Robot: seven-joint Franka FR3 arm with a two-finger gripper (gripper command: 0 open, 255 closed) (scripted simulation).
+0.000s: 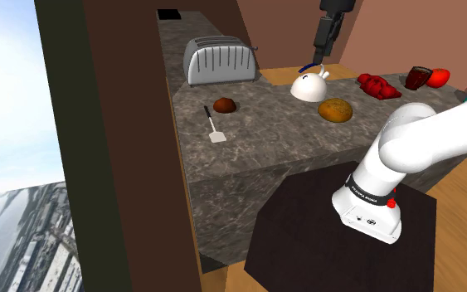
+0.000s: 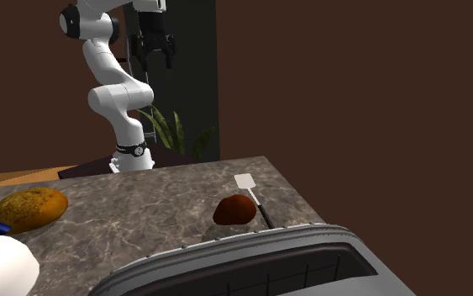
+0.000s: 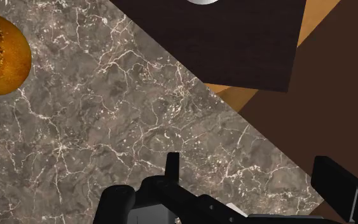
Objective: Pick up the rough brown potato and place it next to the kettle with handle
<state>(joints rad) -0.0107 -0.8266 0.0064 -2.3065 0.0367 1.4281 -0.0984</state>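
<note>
— Beside the kettle, on the veined brown counter: how many potatoes?

— One. Potato: golden-brown and speckled, lying near the kettle but apart from it, on the side toward the stand.

— And the remaining items, counted?

— One kettle, white and domed, with a blue handle. One dark reddish-brown lump, well apart from the kettle toward the shoulder view's left. One spatula, just past that lump. One toaster, likewise well apart from the kettle on that same side. Three red items on the kettle's opposite side. One gripper.

— What is cut off or unclear?

— The second exterior view's edge cuts both kettle and toaster; the wrist view's edge cuts the potato. One red item resembles a cup; the kinds of the others, and of the lump, cannot be told.

— Where does the potato lie relative to the fingers?

— The gripper hangs high over the counter, well above the kettle's level, its two fingers apart with nothing between them. The potato rests on the counter far below, off to one side of the fingers, bare counter lying between.
</note>
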